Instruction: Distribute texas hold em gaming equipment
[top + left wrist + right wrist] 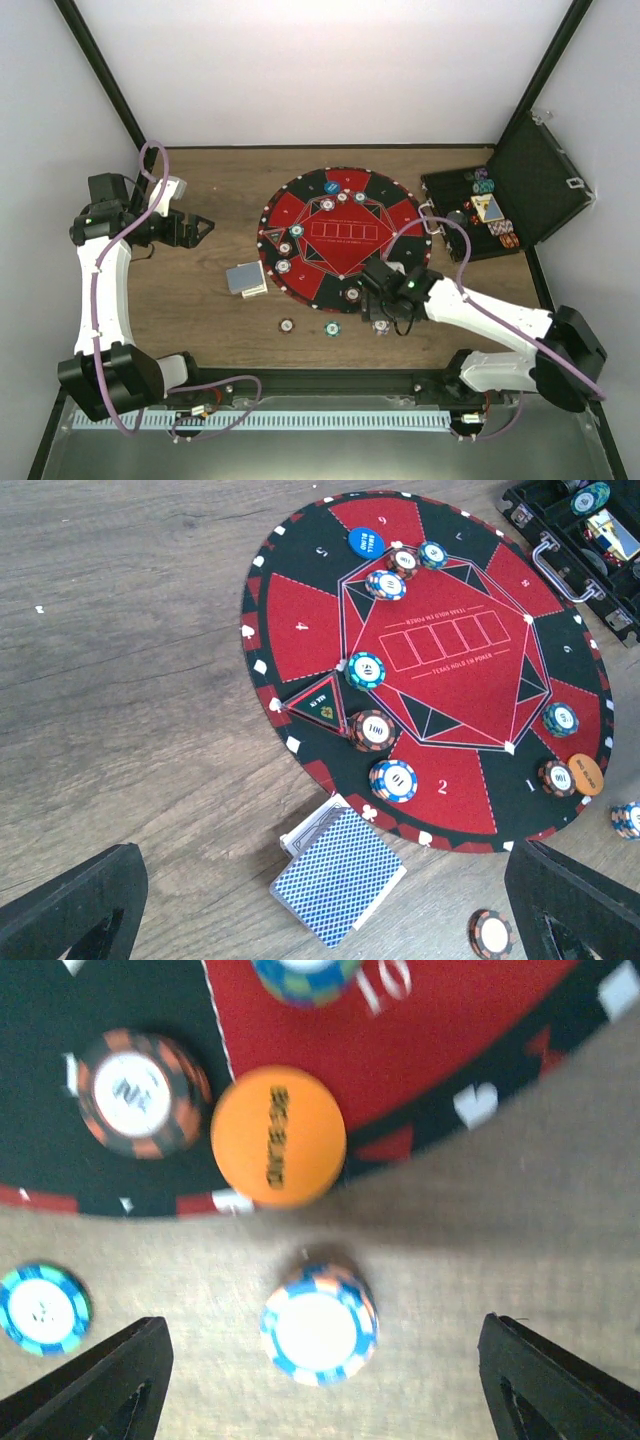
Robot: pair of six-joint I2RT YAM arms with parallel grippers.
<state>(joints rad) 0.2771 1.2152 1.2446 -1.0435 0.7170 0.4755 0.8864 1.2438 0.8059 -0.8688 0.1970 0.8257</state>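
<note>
Currently the right gripper (322, 1335) is hanging wide open, gripping nothing; a blue-and-white chip (318, 1322) is lying on the wooden table (540, 1220) between its fingers (110, 1380) at lower centre, just below the orange disc (278, 1136) on the mat (450, 1020) rim. The left gripper (325, 852) is gaping empty over the bare wood left of the mat.

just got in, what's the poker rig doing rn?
Laying out poker gear. The right tool is open and straddles a blue-and-white chip lying on the wood just off the round mat, not gripping it. The left tool hovers open and empty left of the mat, near the card deck. Several mat chips are placed, a teal chip lies off the mat, and the black case stands open at right.
</note>
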